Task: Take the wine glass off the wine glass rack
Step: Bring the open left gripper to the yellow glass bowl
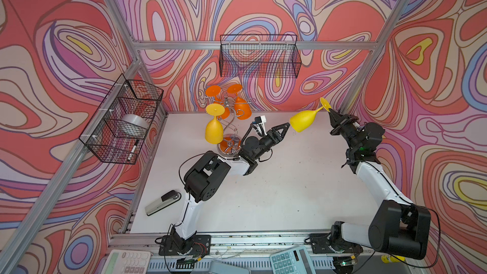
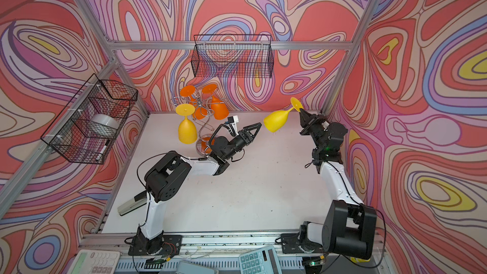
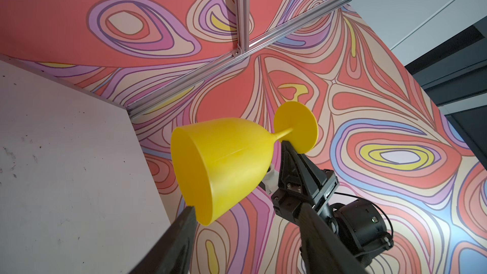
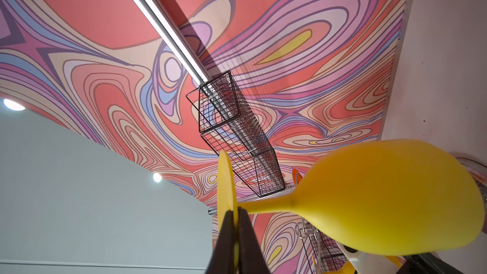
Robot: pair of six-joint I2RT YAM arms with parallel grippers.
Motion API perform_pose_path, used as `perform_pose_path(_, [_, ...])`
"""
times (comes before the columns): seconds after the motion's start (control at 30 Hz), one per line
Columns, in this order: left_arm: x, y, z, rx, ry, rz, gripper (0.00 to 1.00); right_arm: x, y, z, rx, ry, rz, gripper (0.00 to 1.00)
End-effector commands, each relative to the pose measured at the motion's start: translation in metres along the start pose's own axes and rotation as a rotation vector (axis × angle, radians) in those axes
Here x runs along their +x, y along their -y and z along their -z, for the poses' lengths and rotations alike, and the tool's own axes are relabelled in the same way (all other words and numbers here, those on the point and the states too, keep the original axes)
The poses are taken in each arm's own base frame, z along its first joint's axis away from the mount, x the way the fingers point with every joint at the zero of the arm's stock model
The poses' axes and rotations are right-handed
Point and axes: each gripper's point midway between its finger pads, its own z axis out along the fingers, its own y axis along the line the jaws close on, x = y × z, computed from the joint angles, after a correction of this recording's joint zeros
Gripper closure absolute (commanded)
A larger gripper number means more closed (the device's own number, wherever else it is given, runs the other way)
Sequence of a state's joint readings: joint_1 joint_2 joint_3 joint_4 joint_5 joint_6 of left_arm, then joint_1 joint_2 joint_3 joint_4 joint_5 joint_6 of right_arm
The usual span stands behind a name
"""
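Right wrist view: we logged right pincer [image 4: 235,210] gripping wine glass [image 4: 382,201] foot; in a top view, left pincer [image 1: 286,125] wide, at its nine o'clock.

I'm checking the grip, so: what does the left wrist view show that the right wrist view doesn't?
Only left wrist: the mouth of the glass, the open left gripper flanking its rim, the table. Only right wrist: the right gripper pinching the foot's edge up close, the back basket, a bit of rack. Both: the yellow glass held by its foot in the right gripper.
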State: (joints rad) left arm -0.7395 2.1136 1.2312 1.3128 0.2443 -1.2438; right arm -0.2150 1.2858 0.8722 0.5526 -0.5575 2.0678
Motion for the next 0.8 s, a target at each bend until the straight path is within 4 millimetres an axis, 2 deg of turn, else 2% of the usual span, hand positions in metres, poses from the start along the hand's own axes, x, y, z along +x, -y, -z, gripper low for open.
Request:
perform_pose_path(0.0, [-0.004,0.007,-0.003,0.055,0.009,0.003,0.37,0.002,-0.021,0.003,-0.038,0.035,-0.389,1.0])
perform_pose_path(0.33, [-0.002,0.005,-0.009,0.069,-0.002,0.014,0.37,0.008,-0.024,0.007,-0.025,0.042,-0.392,1.0])
perform_pose_path(0.77, [0.001,0.004,-0.031,0.124,-0.025,0.039,0.37,0.01,-0.024,0.007,-0.018,0.034,-0.385,1.0])
